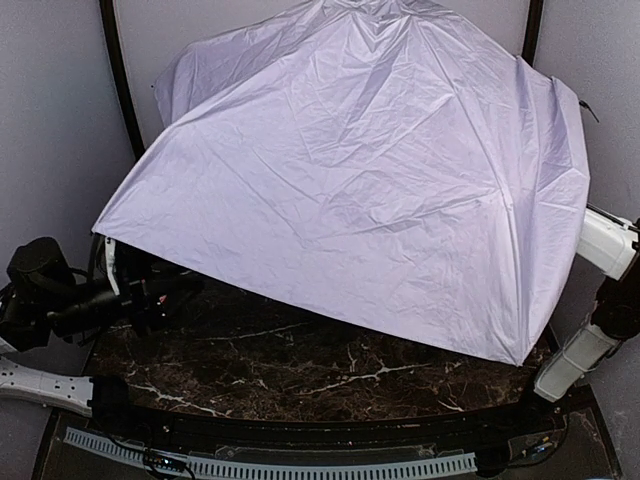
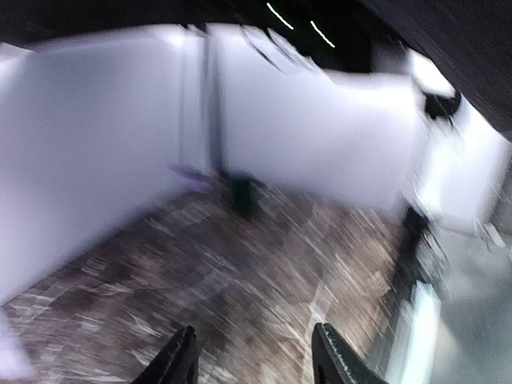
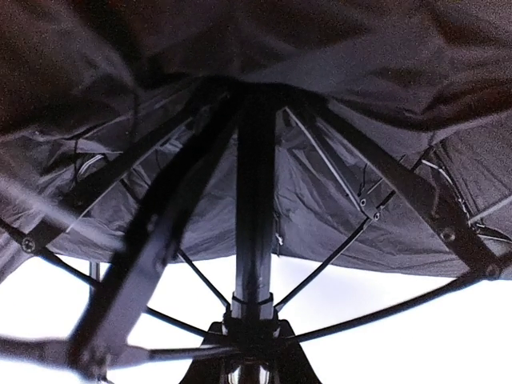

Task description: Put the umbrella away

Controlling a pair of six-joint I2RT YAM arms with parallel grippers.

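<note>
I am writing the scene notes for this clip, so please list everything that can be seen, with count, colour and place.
umbrella: one, open, pale lavender outside, black lining, tilted over most of the table
shaft: one, black, under the fabric, running down into the right gripper
ribs: several, thin, black, spreading from the shaft
table: one, dark brown marble with white veins, below the umbrella
wall panels: pale grey, behind and at the sides
left arm: one, black, near left edge
left gripper: one, black, open, empty
right arm: one, white and black, right side
right gripper: one, black, shut on the shaft
</note>
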